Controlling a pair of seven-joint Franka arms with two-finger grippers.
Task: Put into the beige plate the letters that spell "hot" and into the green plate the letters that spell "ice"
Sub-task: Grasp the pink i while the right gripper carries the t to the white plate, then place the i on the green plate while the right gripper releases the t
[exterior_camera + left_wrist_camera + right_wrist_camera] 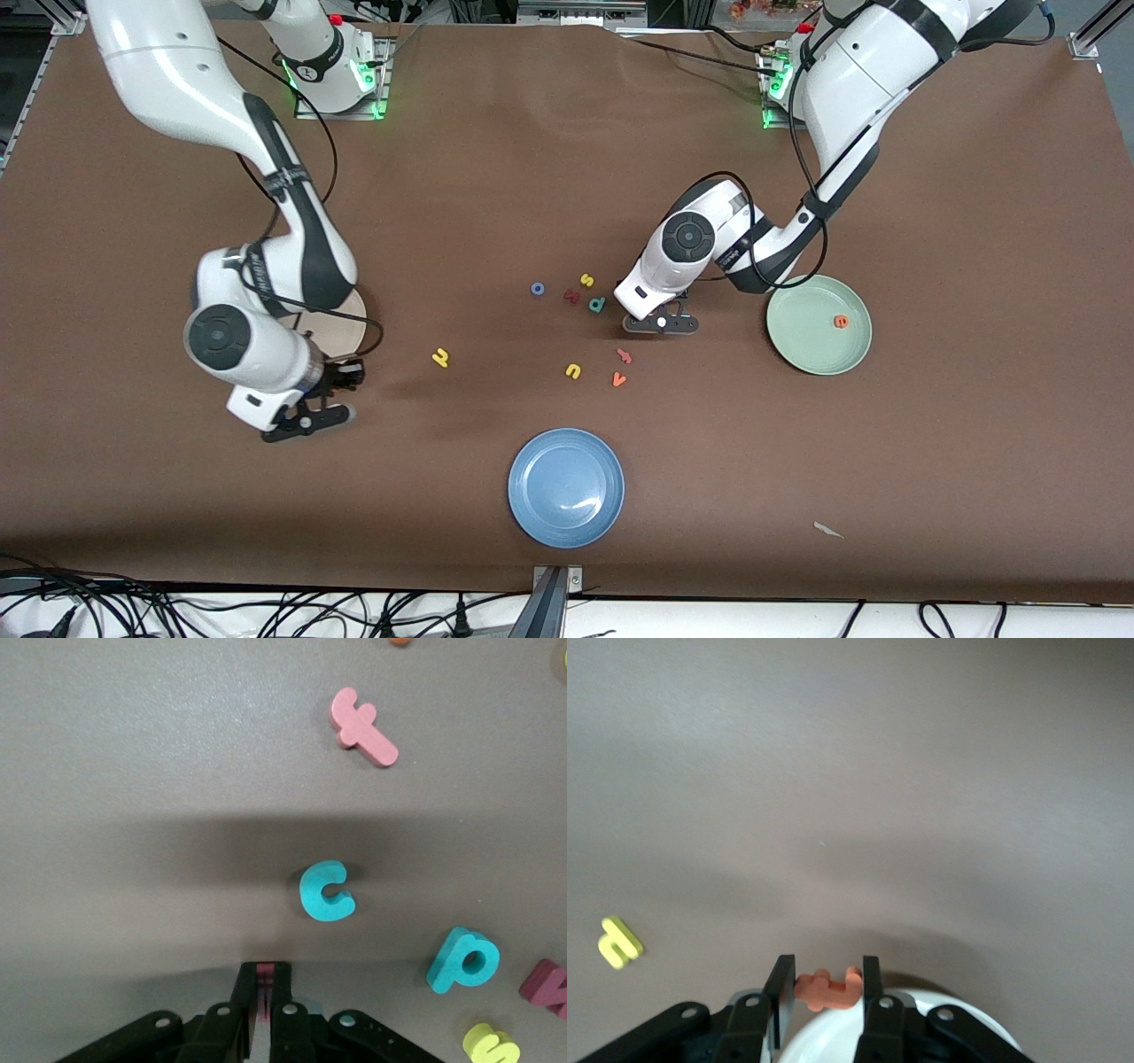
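My left gripper [654,317] [266,974] is low at the table between the letter cluster and the green plate [811,354], shut on the thin dark maroon i [265,971]. The teal c [326,891] lies just off its fingertips; the front view hides it under the hand. The orange e [840,322] lies in the green plate. My right gripper [344,376] [828,979] holds the orange t [828,989] over the rim of the beige plate [345,321] [824,1041]. The blue o [537,289] and yellow h [440,357] [618,942] lie on the table.
Loose letters lie near the left gripper: yellow s [586,280], dark red letter [571,296], teal p [597,305] [463,958], yellow u [573,370], salmon-pink letter [624,356] [363,726], orange v [618,379]. A blue plate [566,487] sits nearest the front camera.
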